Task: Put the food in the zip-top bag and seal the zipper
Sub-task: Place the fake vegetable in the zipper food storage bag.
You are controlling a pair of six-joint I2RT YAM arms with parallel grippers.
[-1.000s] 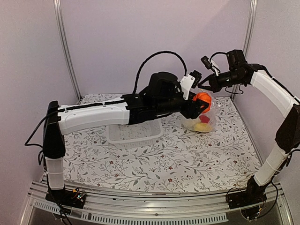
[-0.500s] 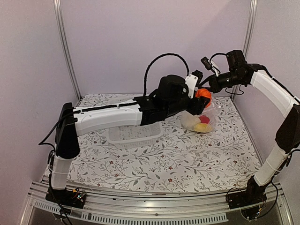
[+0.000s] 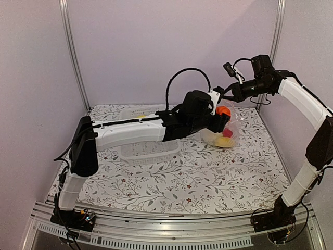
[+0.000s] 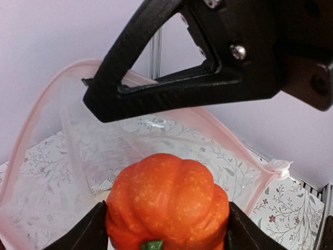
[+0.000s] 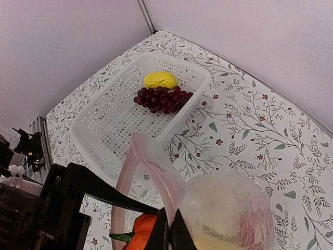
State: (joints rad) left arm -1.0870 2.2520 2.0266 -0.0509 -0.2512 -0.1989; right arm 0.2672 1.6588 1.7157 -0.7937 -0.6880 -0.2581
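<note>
Left arm has stretched further in and dropped lower. The left gripper (image 3: 222, 115), jaws wide around the orange tomato (image 4: 167, 200), is now at the mouth of the zip-top bag (image 3: 225, 134). The right gripper (image 5: 170, 229), pinched shut on the bag's rim, holds the mouth up. Risk: the tomato catches the near lip on release and drags the rim out of the pinch, so the bag slumps and spills.

Top: looking down on zip-top bag (image 3: 233, 127) from far behind. Wrists: peering close from opposite sides, sharing bag mouth.
</note>
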